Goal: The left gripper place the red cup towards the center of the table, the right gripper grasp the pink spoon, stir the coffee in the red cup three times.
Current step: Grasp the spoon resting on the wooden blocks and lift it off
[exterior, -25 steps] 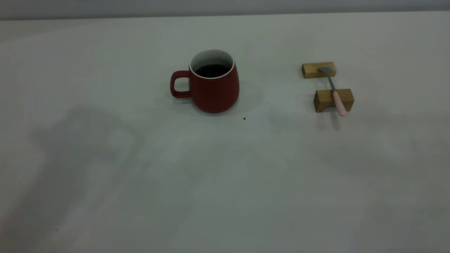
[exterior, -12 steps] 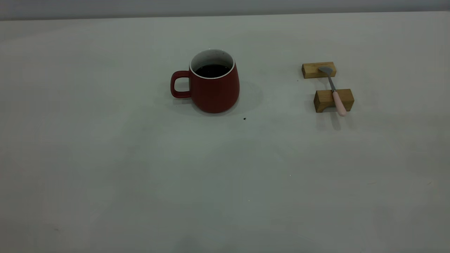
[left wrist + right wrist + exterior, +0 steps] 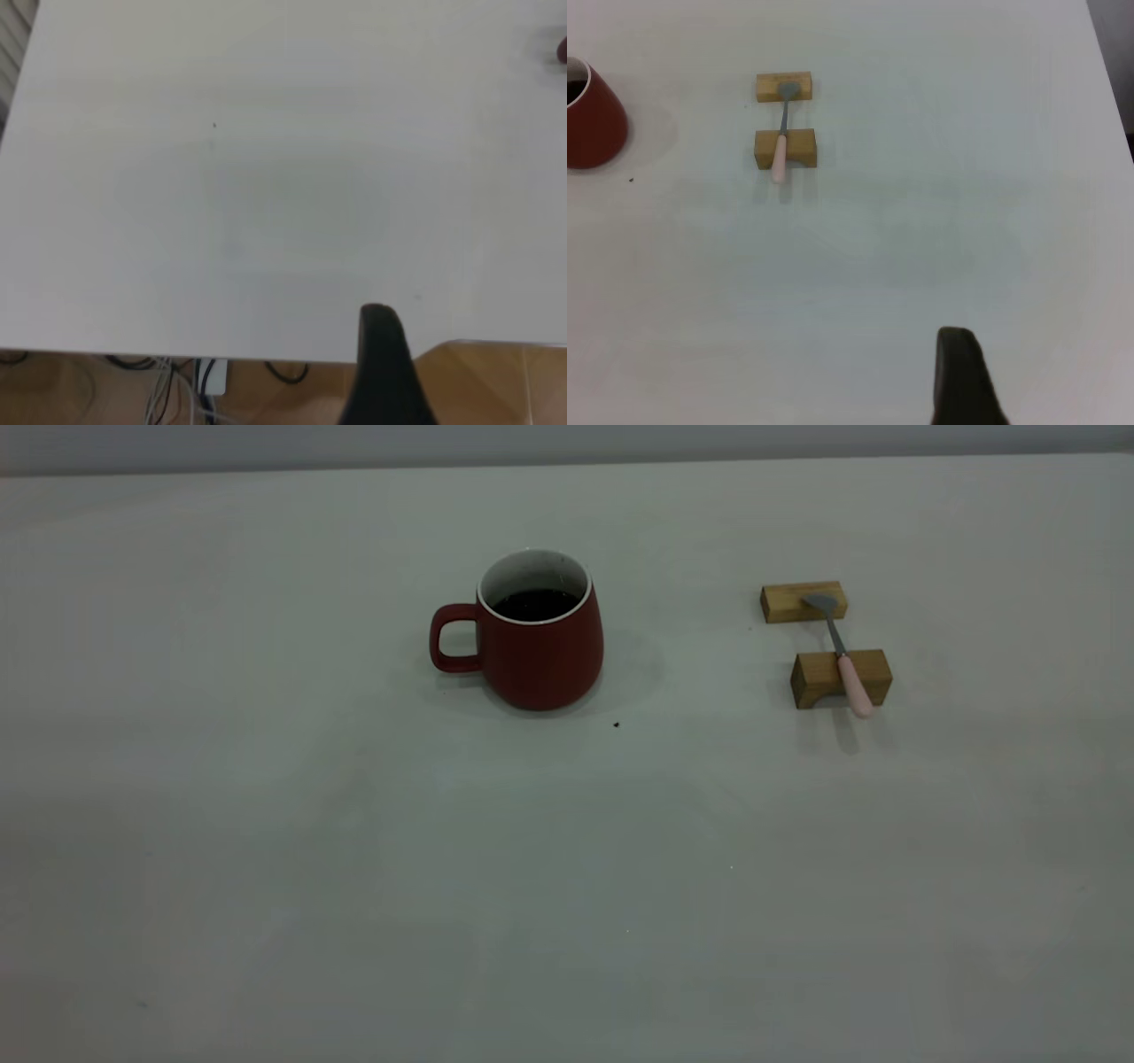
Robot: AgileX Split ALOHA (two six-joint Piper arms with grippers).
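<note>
The red cup (image 3: 540, 646) stands upright near the middle of the table (image 3: 354, 886), handle to the left, with dark coffee (image 3: 534, 604) inside. To its right the pink spoon (image 3: 843, 660) lies across two wooden blocks, bowl on the far one, pink handle over the near one. The right wrist view shows the spoon (image 3: 781, 146) and part of the cup (image 3: 589, 115) far off. Only a dark tip of my right gripper (image 3: 961, 381) shows, well back from the spoon. My left gripper (image 3: 381, 372) hangs over the table's edge, far from the cup (image 3: 563, 50). Neither arm appears in the exterior view.
The far block (image 3: 803, 600) and near block (image 3: 842, 677) carry the spoon. A tiny dark speck (image 3: 616, 724) lies just in front of the cup. In the left wrist view the table edge (image 3: 177, 354) drops to a wooden floor with cables (image 3: 177, 390).
Broad shadows over the front left and right of the table have faded away. The cup, spoon and blocks have not moved.
</note>
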